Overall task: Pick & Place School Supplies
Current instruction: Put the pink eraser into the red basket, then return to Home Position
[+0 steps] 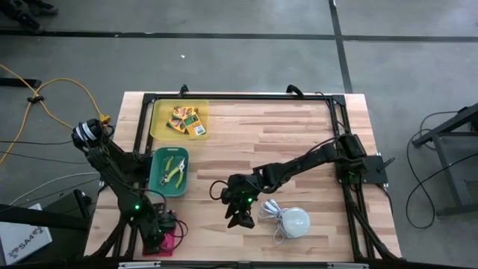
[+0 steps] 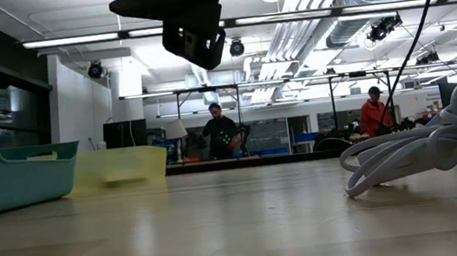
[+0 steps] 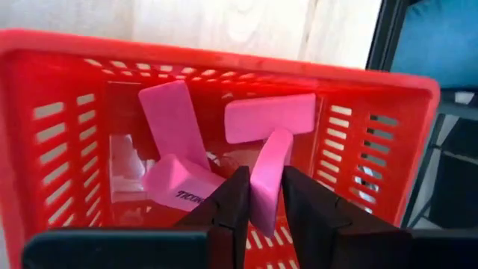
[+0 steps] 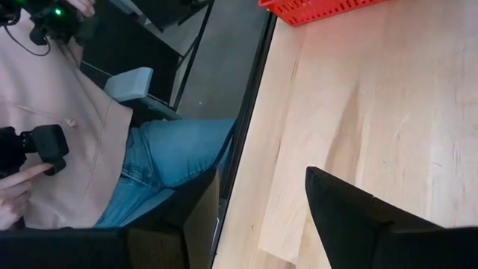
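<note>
A red slotted basket (image 3: 67, 134) at the table's near left corner holds several pink erasers (image 3: 173, 123). My left gripper (image 1: 158, 237) hangs over it, pointing steeply down, shut on one eraser (image 3: 267, 175). Yellow-and-green boxes (image 1: 187, 119) lie in a yellow tray (image 1: 158, 118) at the far left. A lime-handled tool (image 1: 175, 170) lies in a teal bin (image 1: 158, 179). My right gripper (image 1: 239, 217) hovers open above the table's near middle, with nothing between its fingers (image 4: 336, 217). My left gripper pinches the pink eraser's two broad faces (image 3: 263, 205) between its two fingers (image 3: 235, 198). The fingers come steeply from above into the basket. The eraser stands on edge inside the basket, its far end (image 3: 278, 142) against another eraser; what its lower end rests on is hidden.
A white dome (image 1: 296, 222) with a coiled white cord (image 2: 423, 148) lies just right of my right gripper. A black frame (image 1: 340, 142) runs around the table. A person in jeans (image 4: 172, 157) sits beyond the near edge. Bare wood lies across the middle and right.
</note>
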### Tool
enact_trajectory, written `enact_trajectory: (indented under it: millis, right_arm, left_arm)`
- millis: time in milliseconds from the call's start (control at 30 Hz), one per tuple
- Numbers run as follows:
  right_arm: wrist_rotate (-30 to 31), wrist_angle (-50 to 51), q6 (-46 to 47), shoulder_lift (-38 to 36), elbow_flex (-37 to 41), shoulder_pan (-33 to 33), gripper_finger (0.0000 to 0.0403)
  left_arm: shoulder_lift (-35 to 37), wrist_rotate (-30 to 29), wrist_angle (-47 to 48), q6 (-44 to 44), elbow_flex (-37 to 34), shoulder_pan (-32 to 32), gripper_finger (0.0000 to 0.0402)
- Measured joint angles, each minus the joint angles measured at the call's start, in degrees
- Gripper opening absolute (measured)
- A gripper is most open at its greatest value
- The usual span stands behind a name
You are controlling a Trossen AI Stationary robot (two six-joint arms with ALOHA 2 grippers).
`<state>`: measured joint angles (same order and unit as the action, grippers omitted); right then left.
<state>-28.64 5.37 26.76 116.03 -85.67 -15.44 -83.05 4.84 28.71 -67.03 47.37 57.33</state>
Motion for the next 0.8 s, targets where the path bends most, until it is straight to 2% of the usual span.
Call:
enact_trajectory:
  millis: [133,300,400,600,800]
  right_arm:
    - [0.0,0.1,0.0,0.0,0.0,0.0,0.0190]
    - [0.0,0.1,0.0,0.0,0.0,0.0,0.0190]
    - [0.0,0.1,0.0,0.0,0.0,0.0,0.0190]
    - [0.0,0.1,-0.1,0.0,0.0,0.0,0.0190]
    - [0.1,0.1,-0.1,0.0,0.0,0.0,0.0190]
  left_arm:
    - [0.0,-0.1,0.1,-0.8,0.0,-0.3,0.0085]
    - [0.0,0.0,0.3,-0.9,0.0,-0.3,0.0122]
    - [0.0,2.1,0.3,-0.1,0.0,-0.3,0.0142]
    - [0.0,4.9,0.5,7.6,0.0,-1.0,0.0151]
    - [0.1,5.7,4.1,13.5,0.0,-5.1,0.0152]
